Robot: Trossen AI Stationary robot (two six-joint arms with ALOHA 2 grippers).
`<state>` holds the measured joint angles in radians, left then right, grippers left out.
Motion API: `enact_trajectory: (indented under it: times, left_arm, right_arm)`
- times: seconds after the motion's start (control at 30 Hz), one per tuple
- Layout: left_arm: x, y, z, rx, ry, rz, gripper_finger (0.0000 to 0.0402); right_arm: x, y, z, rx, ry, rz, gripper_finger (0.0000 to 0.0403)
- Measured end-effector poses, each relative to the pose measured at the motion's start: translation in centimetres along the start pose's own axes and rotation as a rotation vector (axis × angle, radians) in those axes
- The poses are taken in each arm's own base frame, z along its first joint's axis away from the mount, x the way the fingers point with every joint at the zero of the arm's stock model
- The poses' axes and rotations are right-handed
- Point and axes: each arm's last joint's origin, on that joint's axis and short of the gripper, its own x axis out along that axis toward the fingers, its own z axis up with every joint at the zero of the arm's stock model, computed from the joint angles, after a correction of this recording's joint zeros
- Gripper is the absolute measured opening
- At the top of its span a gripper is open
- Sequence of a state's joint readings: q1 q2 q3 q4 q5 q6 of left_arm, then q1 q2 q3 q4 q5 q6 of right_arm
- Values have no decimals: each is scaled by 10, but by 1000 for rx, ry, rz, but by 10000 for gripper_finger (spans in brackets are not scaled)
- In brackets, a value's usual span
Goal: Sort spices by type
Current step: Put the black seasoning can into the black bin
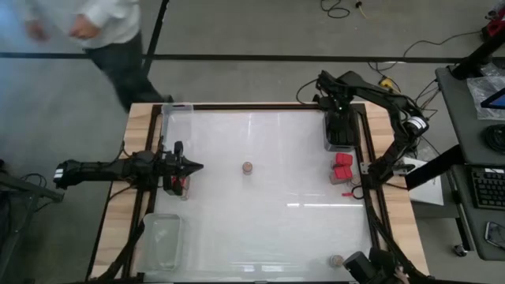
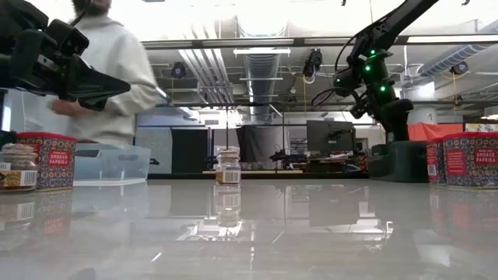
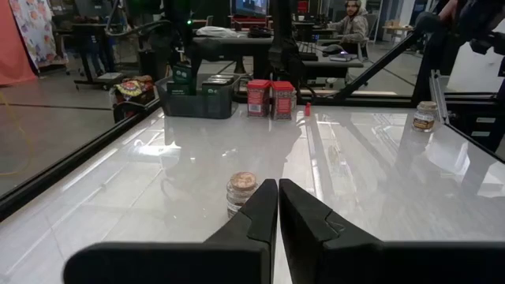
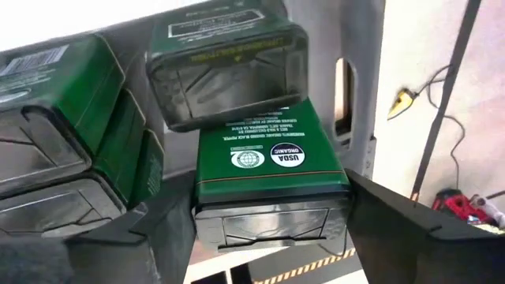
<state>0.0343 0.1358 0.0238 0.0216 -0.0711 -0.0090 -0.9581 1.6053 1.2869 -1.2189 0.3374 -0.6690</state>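
Note:
My right gripper [image 4: 271, 229] hangs over the dark bin [image 1: 341, 140] at the table's far right, part open around a black-and-green boxy spice tin [image 4: 268, 170]. Other tins of that kind [image 4: 55, 102] lie in the bin beneath it. Two red tins [image 1: 342, 167] stand just nearer than the bin. A round tan-topped jar [image 1: 248, 167] stands on its base at the table's centre, and another [image 1: 337, 259] stands near the front edge. My left gripper [image 3: 278, 197] waits shut at the left edge, pointing level at the centre jar [image 3: 241, 189]. My right gripper has the tin between its two fingers, one on each of two opposite sides [image 4: 202, 197] [image 4: 341, 185]. The fingers come from above, pointing steeply down. The tin's green labelled face is toward the wrist. Whether the tin rests on the tins beneath, I cannot tell.
A red tin [image 2: 47, 159] and a jar [image 2: 17, 167] stand beside my left gripper. One clear tray [image 1: 177, 110] sits at the far left corner, another [image 1: 162, 237] at the near left. A person [image 1: 102, 31] moves beyond the far left edge.

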Motion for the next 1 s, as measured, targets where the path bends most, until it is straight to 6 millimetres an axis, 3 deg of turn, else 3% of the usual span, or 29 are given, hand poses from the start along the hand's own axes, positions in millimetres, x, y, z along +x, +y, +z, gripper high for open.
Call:
enact_trajectory:
  times: [0.3,0.57,0.83,1.0]
  left_arm:
    - [0,0,0,0,0,0,0]
    - [0,0,0,0,-1,0,0]
    - [0,0,0,0,-1,0,0]
    - [0,0,0,0,0,0,0]
  right_arm:
    - [7,1,6,11,19,10,290]
    - [8,2,13,-15,-8,-3,269]
    - [8,3,14,-48,-14,-8,296]
    - [7,6,16,-94,-8,-14,283]
